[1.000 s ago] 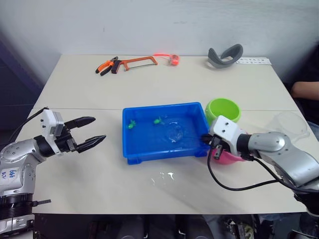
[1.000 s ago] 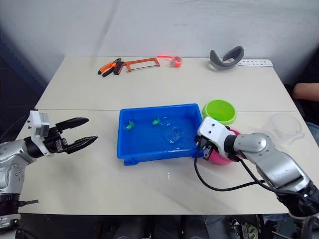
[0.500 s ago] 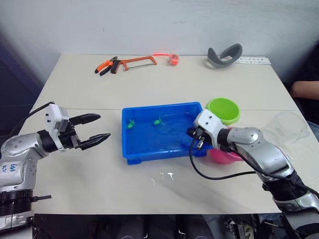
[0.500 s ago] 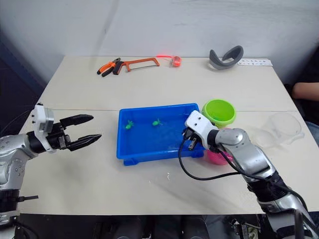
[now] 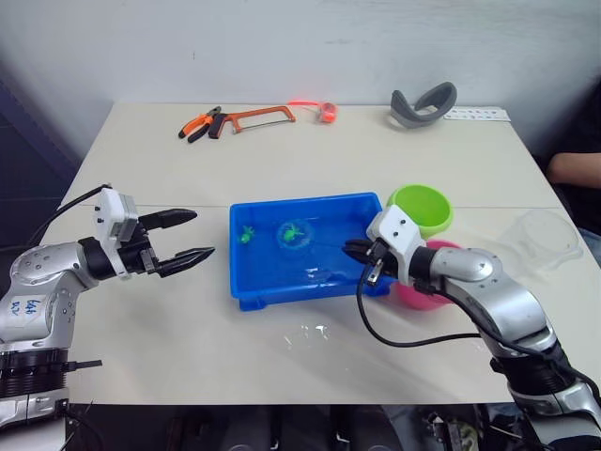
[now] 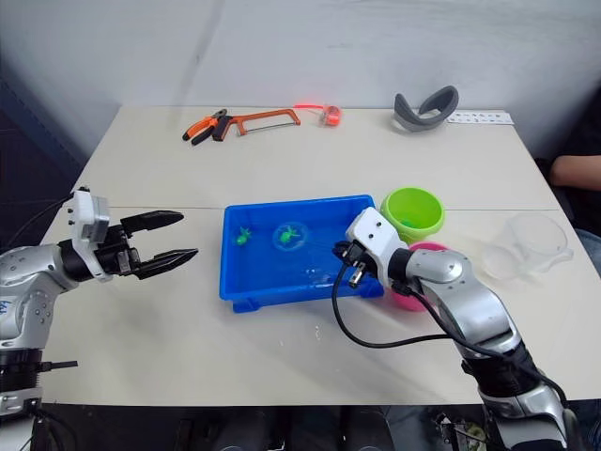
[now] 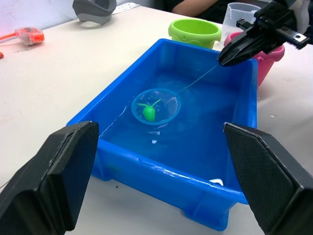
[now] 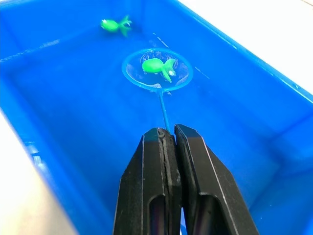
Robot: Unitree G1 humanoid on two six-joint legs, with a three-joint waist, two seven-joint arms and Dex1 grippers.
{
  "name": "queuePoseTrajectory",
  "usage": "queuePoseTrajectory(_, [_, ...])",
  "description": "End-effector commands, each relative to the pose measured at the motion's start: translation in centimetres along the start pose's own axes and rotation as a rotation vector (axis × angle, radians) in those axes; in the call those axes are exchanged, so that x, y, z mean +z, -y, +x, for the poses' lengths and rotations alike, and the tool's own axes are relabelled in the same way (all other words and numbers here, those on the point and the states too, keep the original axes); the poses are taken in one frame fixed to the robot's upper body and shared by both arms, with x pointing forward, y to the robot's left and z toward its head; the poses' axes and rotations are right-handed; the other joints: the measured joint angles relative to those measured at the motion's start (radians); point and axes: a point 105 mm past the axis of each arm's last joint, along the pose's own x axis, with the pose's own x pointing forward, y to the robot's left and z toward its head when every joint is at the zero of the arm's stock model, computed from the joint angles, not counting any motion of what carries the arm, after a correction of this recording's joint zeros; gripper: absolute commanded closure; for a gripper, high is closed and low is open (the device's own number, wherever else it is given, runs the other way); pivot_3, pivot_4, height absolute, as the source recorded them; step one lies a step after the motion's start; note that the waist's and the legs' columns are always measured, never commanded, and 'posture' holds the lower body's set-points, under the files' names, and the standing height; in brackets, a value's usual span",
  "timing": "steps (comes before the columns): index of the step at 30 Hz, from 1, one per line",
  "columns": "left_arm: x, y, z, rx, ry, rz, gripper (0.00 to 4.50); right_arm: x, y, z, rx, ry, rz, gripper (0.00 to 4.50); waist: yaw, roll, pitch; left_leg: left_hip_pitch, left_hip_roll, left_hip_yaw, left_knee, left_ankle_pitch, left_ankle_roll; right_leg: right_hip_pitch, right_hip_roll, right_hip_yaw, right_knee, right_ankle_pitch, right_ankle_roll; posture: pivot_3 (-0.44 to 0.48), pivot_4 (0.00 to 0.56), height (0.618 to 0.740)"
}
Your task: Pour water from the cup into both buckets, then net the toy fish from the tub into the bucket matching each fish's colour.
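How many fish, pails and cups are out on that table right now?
Green fish: 2, one in the net, one loose
Pails: 2, lime green, pink
Clear cup: 1
Total: 5

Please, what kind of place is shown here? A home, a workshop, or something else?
Probably a robot test room or lab, not a home. A plain pale table stands against a bare wall, with workshop tools on it, an orange hacksaw and pliers, and a staged toy setup: a blue tub with toy fish.
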Motion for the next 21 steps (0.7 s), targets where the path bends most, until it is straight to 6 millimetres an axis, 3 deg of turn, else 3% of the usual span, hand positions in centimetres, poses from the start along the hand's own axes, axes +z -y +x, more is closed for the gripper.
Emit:
queuePoseTrajectory(1, [0.9, -0.1, 0.4, -0.016, 0.024, 0.027, 0.08, 2.4, 0.0, -2.2, -0.004, 0.106, 0.038, 4.5, 0.002, 0.0, 0.0, 0.0, 0.0, 0.0, 0.0, 0.0, 0.0, 0.0, 0.0, 0.0, 0.0, 0.0, 0.0, 0.0, 0.15, 0.74])
queuePoseTrajectory(10, [2.0, 0.4, 3.2, -0.099, 0.107, 0.015, 0.08, 5.0, -1.5, -8.5, 0.017, 0.233, -0.03, 4.5, 0.015, 0.0, 0.0, 0.0, 0.0, 0.0, 0.0, 0.0, 0.0, 0.001, 0.0, 0.0, -0.001, 0.0, 0.0, 0.0, 0.15, 0.74])
queuePoseTrajectory(21, [4.1, 2.3, 8.6, -0.252, 0.184, 0.016, 0.08, 3.6, 2.1, -14.6, -0.25, 0.113, -0.071, 4.5, 0.027, -0.001, 0.0, 0.001, -0.001, 0.001, 0.0, 0.0, 0.001, 0.002, 0.001, 0.001, -0.001, 0.0, 0.001, 0.0, 0.15, 0.74])
